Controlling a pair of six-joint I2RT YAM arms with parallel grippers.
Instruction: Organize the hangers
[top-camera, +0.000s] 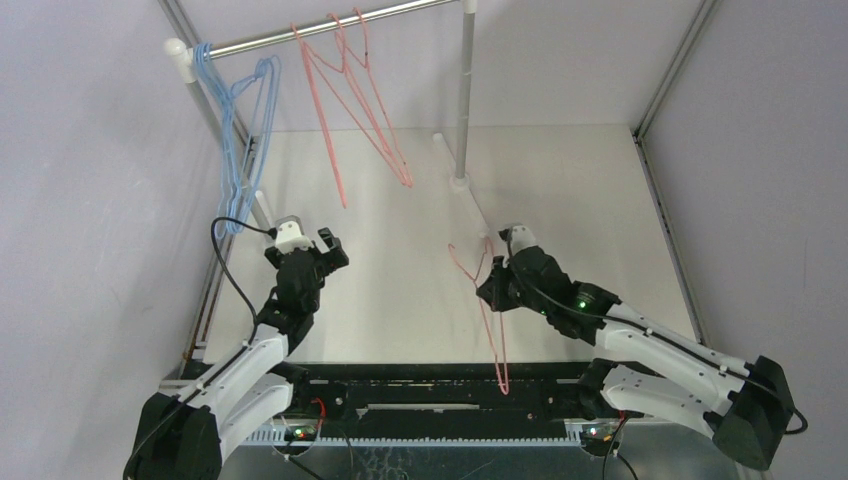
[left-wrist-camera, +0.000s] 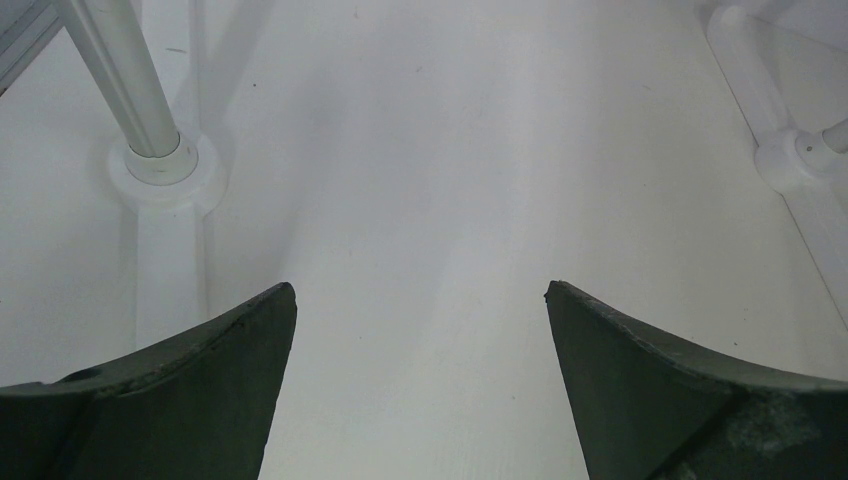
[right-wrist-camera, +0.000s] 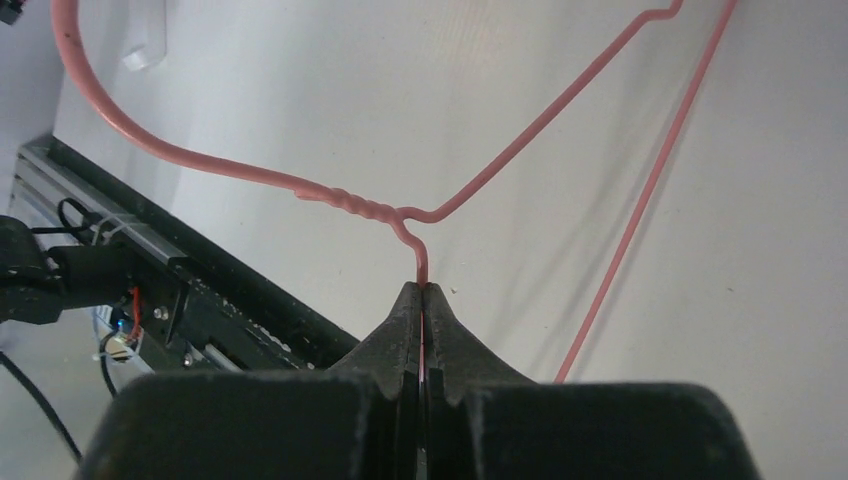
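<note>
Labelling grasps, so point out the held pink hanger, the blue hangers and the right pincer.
held pink hanger (right-wrist-camera: 360, 207): right wrist view, twisted neck.
blue hangers (top-camera: 205, 55): top view, bunched hooks.
right pincer (right-wrist-camera: 422, 290): right wrist view, closed fingertips.

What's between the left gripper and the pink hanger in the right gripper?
Nothing but bare table between left gripper and held pink hanger; top view shows it.

The left arm (top-camera: 250, 362) and right arm (top-camera: 660, 345) had white shells between black joints. A black cable (top-camera: 225, 263) looped beside the left arm; a green light (top-camera: 580, 300) glowed on the right.
</note>
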